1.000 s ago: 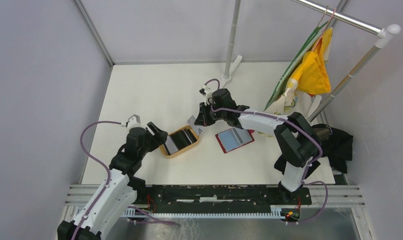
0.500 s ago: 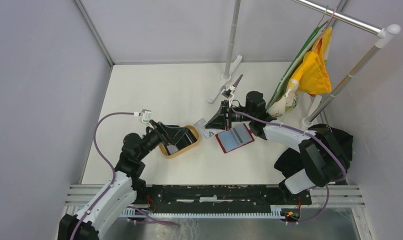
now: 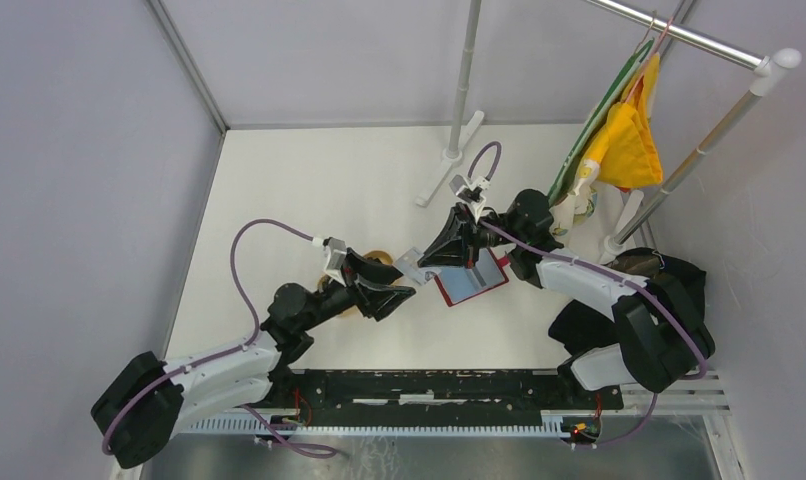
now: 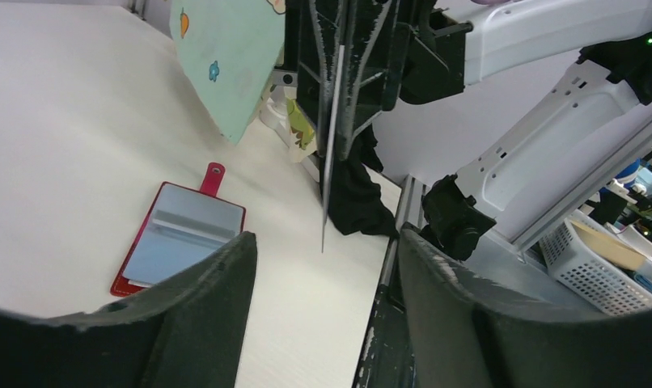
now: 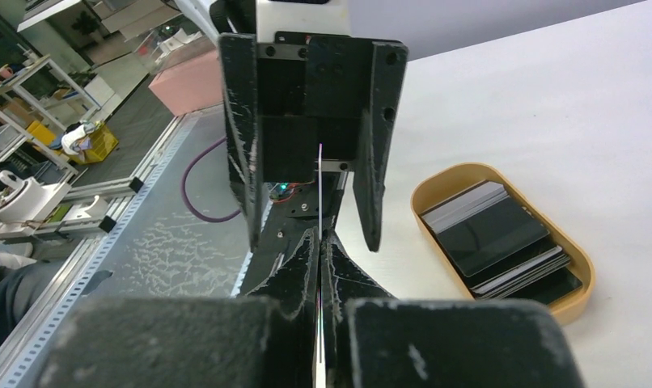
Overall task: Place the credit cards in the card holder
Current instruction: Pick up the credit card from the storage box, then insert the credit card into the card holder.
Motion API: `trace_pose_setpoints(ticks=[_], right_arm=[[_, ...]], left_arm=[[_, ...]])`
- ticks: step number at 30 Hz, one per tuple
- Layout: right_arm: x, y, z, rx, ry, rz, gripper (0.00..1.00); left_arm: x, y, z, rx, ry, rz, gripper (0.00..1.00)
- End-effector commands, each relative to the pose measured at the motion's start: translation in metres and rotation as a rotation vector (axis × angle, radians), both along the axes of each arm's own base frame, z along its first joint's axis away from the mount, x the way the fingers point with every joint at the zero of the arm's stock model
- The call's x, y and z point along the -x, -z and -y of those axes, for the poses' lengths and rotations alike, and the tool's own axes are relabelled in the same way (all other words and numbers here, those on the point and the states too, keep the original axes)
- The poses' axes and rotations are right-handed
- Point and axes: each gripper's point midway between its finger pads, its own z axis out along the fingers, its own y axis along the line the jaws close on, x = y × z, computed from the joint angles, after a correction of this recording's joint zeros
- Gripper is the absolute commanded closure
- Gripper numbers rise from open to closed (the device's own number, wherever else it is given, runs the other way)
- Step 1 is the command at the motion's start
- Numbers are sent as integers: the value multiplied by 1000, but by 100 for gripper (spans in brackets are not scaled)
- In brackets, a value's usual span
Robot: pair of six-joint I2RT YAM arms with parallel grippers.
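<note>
The left gripper (image 3: 403, 292) has left the tray (image 3: 377, 259) and swung up to the card (image 3: 410, 263) in the right gripper (image 3: 425, 260)

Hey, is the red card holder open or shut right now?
Open. The card holder lies spread flat on the table, grey-blue pockets facing up, its snap tab unfastened and sticking out.

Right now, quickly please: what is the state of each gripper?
Left gripper: open, holding nothing.
Right gripper: closed on a thin pale grey rectangular card.
</note>
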Motion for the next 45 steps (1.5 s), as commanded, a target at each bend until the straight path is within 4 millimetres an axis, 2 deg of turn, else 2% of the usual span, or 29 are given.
trace_pose_setpoints(ticks=[1, 3, 8, 10, 13, 15, 18, 19, 20, 23, 26, 29, 33, 37, 41, 45], right_arm=[[8, -16, 5, -46, -35, 86, 100], [9, -16, 5, -45, -38, 89, 100], [5, -9, 4, -17, -37, 96, 100], [4, -5, 3, -7, -36, 101, 100], [3, -3, 3, -4, -36, 102, 100], [3, -3, 3, -3, -36, 105, 100], [1, -1, 3, 4, -33, 106, 100], [1, -2, 3, 5, -32, 112, 100], [0, 0, 2, 11, -30, 114, 96], [-5, 6, 2, 45, -29, 140, 75], [-25, 20, 4, 148, 19, 315, 58], [-52, 28, 16, 299, 132, 468, 52], [-94, 36, 43, 483, 319, 614, 50], [-121, 47, 74, 644, 441, 701, 50], [-126, 63, 95, 748, 467, 713, 51], [-115, 97, 106, 834, 408, 638, 52]], left_arm=[[-7, -52, 7, 113, -8, 143, 35], [-10, -52, 13, 111, 7, 122, 44], [-11, -55, 15, 132, 13, 107, 48], [-10, -55, 13, 127, 10, 106, 54], [-11, -55, 12, 108, -3, 101, 68], [-12, -55, 11, 92, -11, 95, 73], [-14, -53, 11, 73, -21, 88, 97], [-15, -51, 11, 67, -25, 83, 98], [-15, -50, 10, 61, -29, 78, 98], [-22, -44, 8, 42, -64, 36, 98], [-35, -30, 2, 10, -138, -61, 98], [-45, -10, -2, -36, -198, -181, 98], [-49, 4, 2, -25, -196, -290, 98], [-53, 11, 17, -27, -156, -357, 98], [-57, 17, 39, -27, -86, -418, 98], [-65, 27, 53, -5, -62, -471, 98]])
